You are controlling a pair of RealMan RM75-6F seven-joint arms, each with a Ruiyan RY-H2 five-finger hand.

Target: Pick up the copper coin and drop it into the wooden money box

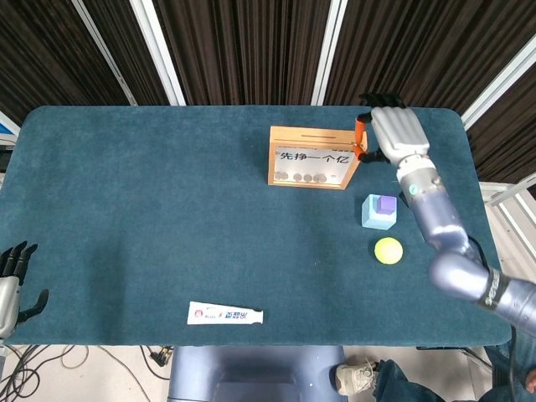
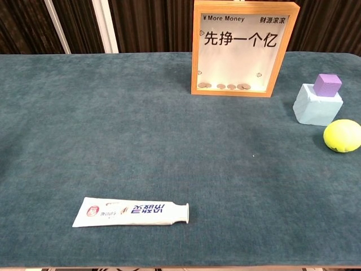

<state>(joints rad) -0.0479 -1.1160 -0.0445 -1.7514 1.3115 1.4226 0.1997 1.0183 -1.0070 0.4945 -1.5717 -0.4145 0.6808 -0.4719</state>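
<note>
The wooden money box point(image 1: 316, 157) stands upright at the back of the table, with several coins lying behind its clear front point(image 2: 244, 48). My right hand point(image 1: 394, 136) hovers at the box's top right corner, beside the slot in its top edge. Its orange-tipped thumb point(image 1: 358, 139) and an orange-tipped finger are pressed together in a pinch. The copper coin is too small to make out between them, and no loose coin lies on the cloth. My left hand point(image 1: 12, 280) rests off the table's front left edge with its fingers spread, holding nothing. The chest view shows neither hand.
A light blue block topped by a purple cube point(image 1: 378, 211) point(image 2: 317, 104) stands right of the box. A yellow ball point(image 1: 388, 250) point(image 2: 342, 135) lies in front of the block. A toothpaste tube point(image 1: 224, 315) point(image 2: 131, 212) lies near the front edge.
</note>
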